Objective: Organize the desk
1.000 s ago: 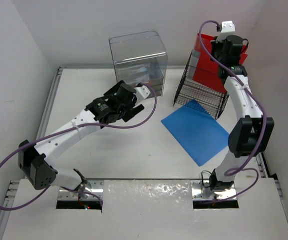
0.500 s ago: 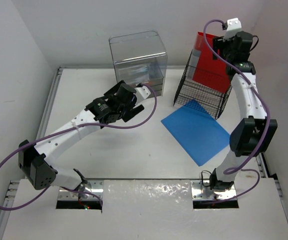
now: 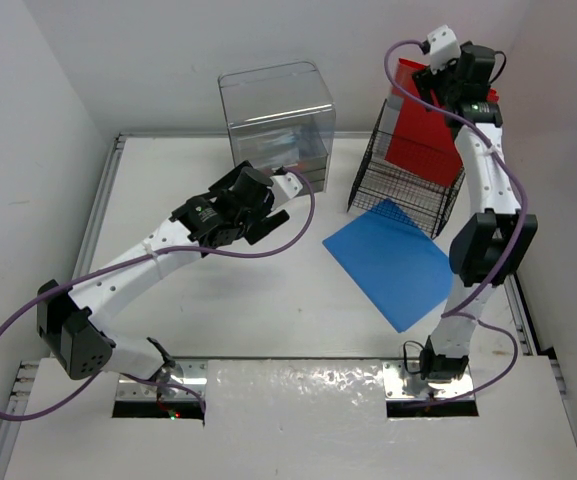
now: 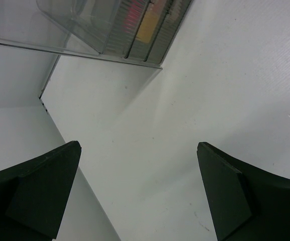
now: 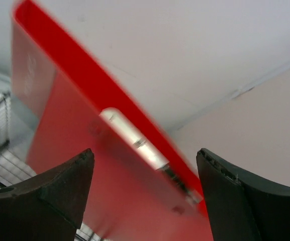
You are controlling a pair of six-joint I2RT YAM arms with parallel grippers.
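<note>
Desk spans the top view, under both arms. Clear drawer box sits at its 12 o'clock edge. Black wire basket stands at 2 o'clock. Blue sheet lies flat at 3 o'clock from centre, far corner at the basket's foot. Red folder stands upright in the basket. Left gripper: fingers wide apart, nothing between them, over bare desk, drawer box at its 12 o'clock. Right gripper: raised above the basket, fingers spread either side of the folder's top edge; contact cannot be told, view blurred.
</note>
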